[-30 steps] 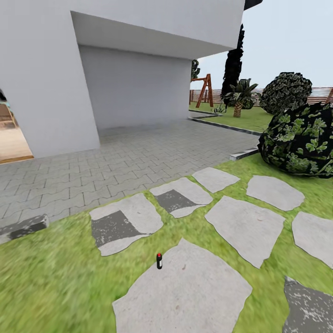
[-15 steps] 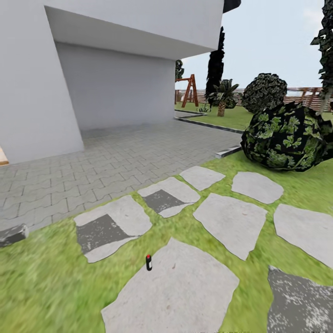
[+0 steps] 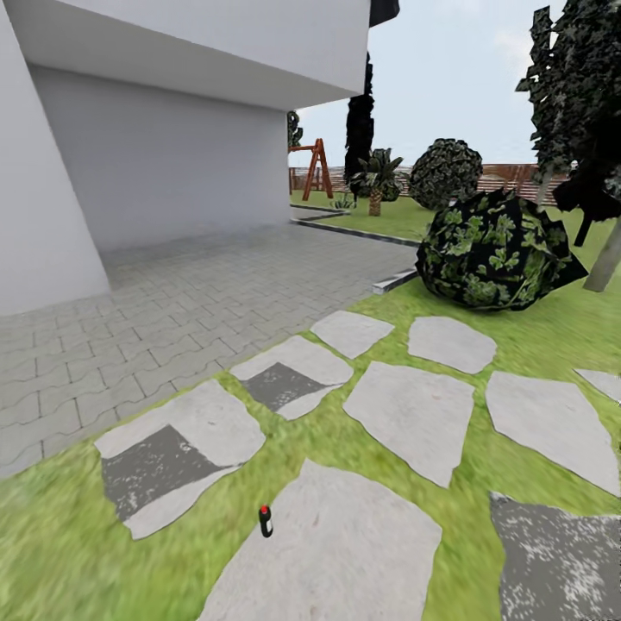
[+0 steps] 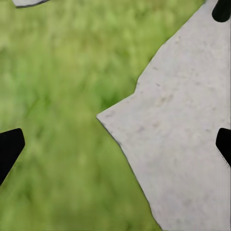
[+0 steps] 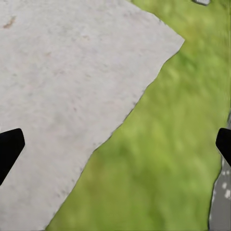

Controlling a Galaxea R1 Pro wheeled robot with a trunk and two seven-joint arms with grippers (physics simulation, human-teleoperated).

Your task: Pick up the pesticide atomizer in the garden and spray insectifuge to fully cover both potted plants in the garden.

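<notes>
Atomizer (image 3: 266, 521) stands upright on the edge of a large stepping stone (image 3: 345, 552), at 6 o'clock in the head view. Paving (image 3: 172, 302) lies at 9 o'clock, a round bush (image 3: 492, 250) at 2 o'clock. Left fingers (image 4: 9, 147) and right fingers (image 5: 9, 147) are spread wide, holding nothing, over grass and stone.

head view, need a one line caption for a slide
Small dark bottle standing at the edge of a stepping stone on the lawn, beside a paved driveway.

Atomizer (image 3: 266, 521) — seemingly on stepping stone (image 3: 345, 561)
</notes>
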